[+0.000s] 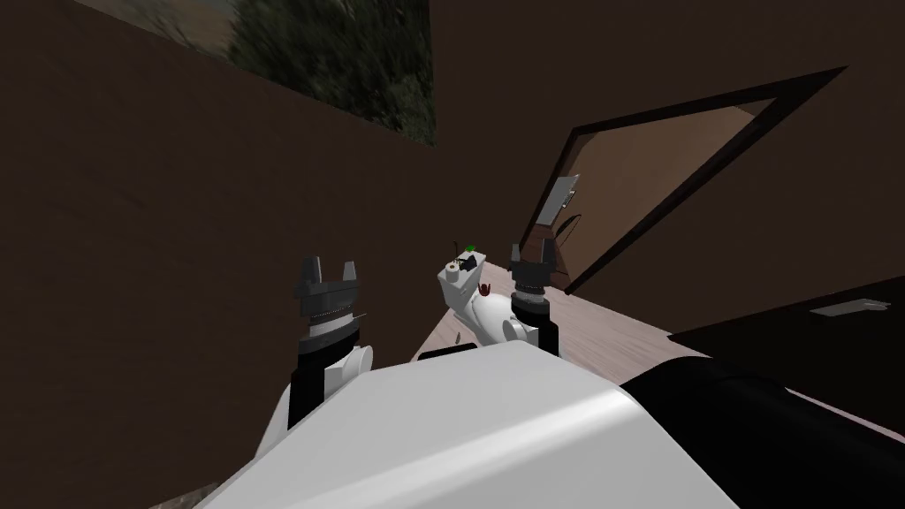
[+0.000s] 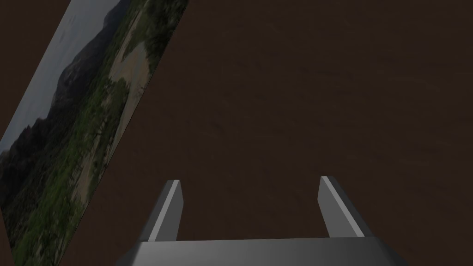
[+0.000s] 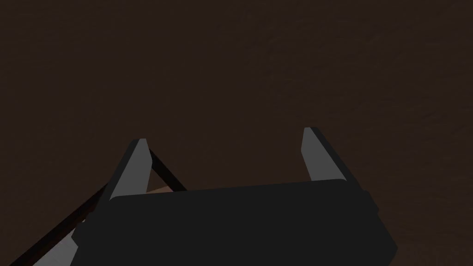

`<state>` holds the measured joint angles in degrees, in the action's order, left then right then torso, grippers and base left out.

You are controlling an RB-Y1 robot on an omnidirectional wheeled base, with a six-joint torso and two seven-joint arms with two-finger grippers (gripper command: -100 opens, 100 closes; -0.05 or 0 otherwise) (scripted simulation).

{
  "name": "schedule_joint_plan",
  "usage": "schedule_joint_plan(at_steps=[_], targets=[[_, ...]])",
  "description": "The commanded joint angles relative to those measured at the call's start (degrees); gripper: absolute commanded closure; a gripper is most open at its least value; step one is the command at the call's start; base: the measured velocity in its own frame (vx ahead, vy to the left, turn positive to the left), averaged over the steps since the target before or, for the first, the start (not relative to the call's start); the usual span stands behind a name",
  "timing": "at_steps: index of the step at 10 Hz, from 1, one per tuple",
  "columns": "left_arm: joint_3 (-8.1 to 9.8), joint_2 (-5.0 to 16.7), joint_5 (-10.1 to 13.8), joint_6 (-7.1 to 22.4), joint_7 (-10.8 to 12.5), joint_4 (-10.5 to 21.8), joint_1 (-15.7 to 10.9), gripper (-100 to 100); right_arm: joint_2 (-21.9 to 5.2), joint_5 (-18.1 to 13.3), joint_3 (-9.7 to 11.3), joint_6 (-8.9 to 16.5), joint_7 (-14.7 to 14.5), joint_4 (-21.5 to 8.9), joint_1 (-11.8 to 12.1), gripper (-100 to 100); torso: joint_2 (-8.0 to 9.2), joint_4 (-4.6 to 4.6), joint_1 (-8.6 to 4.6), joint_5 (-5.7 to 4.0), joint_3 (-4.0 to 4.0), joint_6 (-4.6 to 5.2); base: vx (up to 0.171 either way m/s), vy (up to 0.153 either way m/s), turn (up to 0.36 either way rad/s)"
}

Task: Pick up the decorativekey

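Note:
A small dark red thing [image 1: 483, 289], possibly the decorative key, lies on a small white stand [image 1: 473, 309] just ahead of me on the floor. Its shape is too small to make out. A pale cylinder [image 1: 452, 268] and a green bit [image 1: 471, 248] sit at the stand's far end. My right gripper [image 1: 534, 252] hangs open just right of the stand, fingers pointing at the wall, nothing between them; its wrist view shows the right gripper [image 3: 226, 138] facing a flat dark brown surface. My left gripper [image 1: 329, 269] is open and empty, well left of the stand, and the left gripper [image 2: 249, 184] faces the wall.
Dark brown walls stand close in front and to the left. An open doorway [image 1: 654, 177] in a dark frame stands ahead on the right. Black furniture [image 1: 795, 353] fills the right side. Pale wood floor [image 1: 610, 331] runs between the stand and the black furniture.

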<state>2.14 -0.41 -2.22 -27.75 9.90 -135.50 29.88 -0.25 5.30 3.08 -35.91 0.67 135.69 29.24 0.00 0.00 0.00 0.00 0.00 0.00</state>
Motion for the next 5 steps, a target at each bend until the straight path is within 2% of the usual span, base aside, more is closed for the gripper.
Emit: schedule_joint_plan(at_steps=[1, 5], targets=[[0.0, 0.0, 0.0, 0.0, 0.0, 0.0, 0.0, 0, -1.6, 0.0, 0.2, 0.1, 0.2, -0.3, 0.2, -100, 0.0, 0.0, 0.0, 0.0, 0.0, 0.0, -0.008, -0.005, 0.034], [0.0, 0.0, 0.0, 0.0, 0.0, 0.0, 0.0, 0, -8.2, -0.2, 1.6, 0.5, 1.3, -2.5, 1.2, -100, 0.11, 0.02, -0.08, -0.02, 0.06, -0.01, -0.028, -0.016, 0.08]])
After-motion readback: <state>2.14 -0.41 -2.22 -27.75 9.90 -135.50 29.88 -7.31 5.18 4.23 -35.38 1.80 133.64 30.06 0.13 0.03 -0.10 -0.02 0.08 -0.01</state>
